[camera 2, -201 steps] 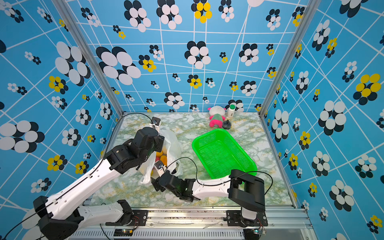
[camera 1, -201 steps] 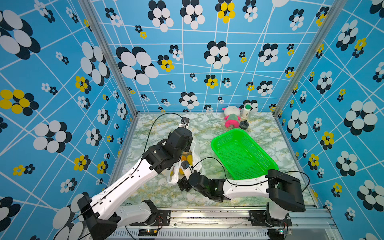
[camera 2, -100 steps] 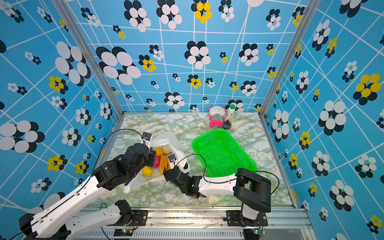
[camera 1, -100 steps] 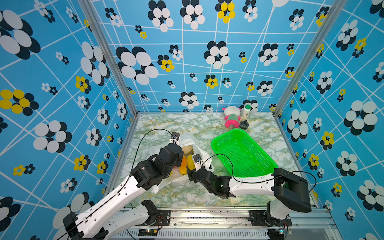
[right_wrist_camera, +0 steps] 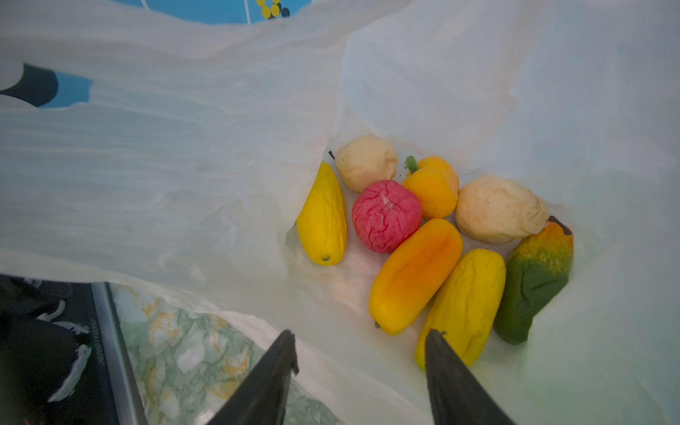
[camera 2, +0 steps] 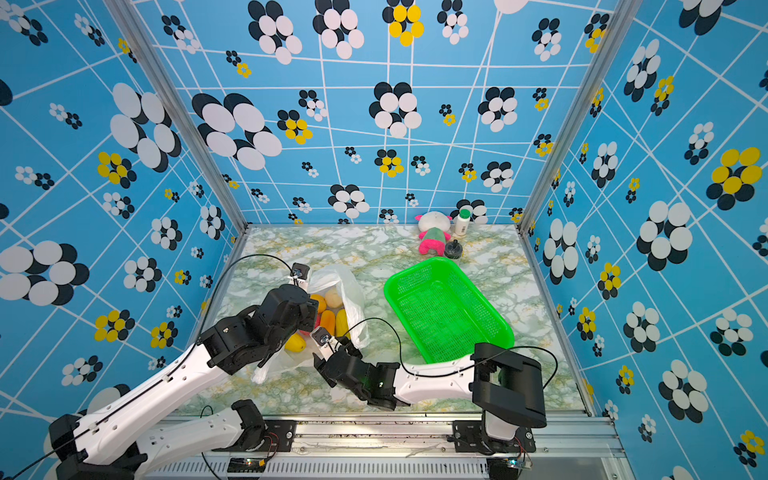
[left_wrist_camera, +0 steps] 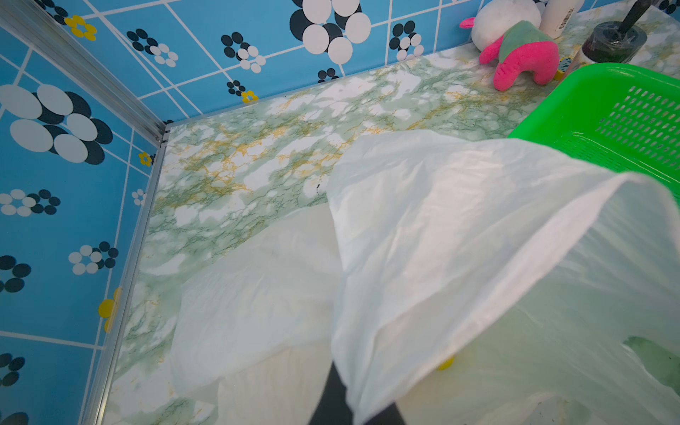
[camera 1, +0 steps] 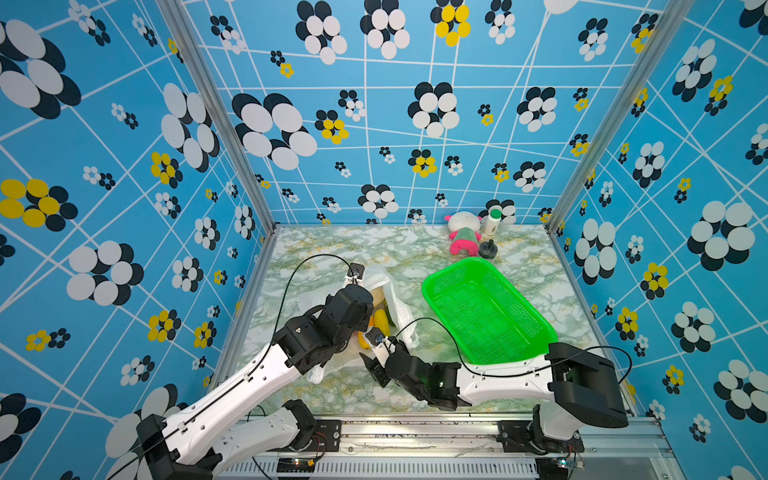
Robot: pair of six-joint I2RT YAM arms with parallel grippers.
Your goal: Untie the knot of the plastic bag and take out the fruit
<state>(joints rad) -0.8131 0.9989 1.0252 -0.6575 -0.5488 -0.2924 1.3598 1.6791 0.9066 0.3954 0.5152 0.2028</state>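
Observation:
The plastic bag [camera 1: 399,307] lies on the table left of centre in both top views, its mouth gaping toward the front. No knot shows. Inside lies the fruit [camera 2: 328,322]: a red-pink ball [right_wrist_camera: 386,215], yellow and orange oblong pieces [right_wrist_camera: 415,274], two beige ones [right_wrist_camera: 498,209] and a green-orange one [right_wrist_camera: 535,279]. My left gripper [left_wrist_camera: 349,401] is shut on a sheet of the bag [left_wrist_camera: 441,239] and holds it up. At the bag's front rim my right gripper [right_wrist_camera: 360,335] is open. One fingertip [right_wrist_camera: 434,342] is above a yellow fruit [right_wrist_camera: 465,305]; the other is outside, over the table.
A green basket [camera 1: 428,286] stands right of the bag. At the back right are a pink-and-white plush toy [camera 1: 463,235], a white bottle [camera 1: 493,222] and a small black jar [camera 1: 487,249]. Patterned blue walls close in three sides.
My left arm has drawn the held side of the bag down and toward the front, so the mouth gapes and more fruit shows. My right gripper has shifted slightly at the front rim.

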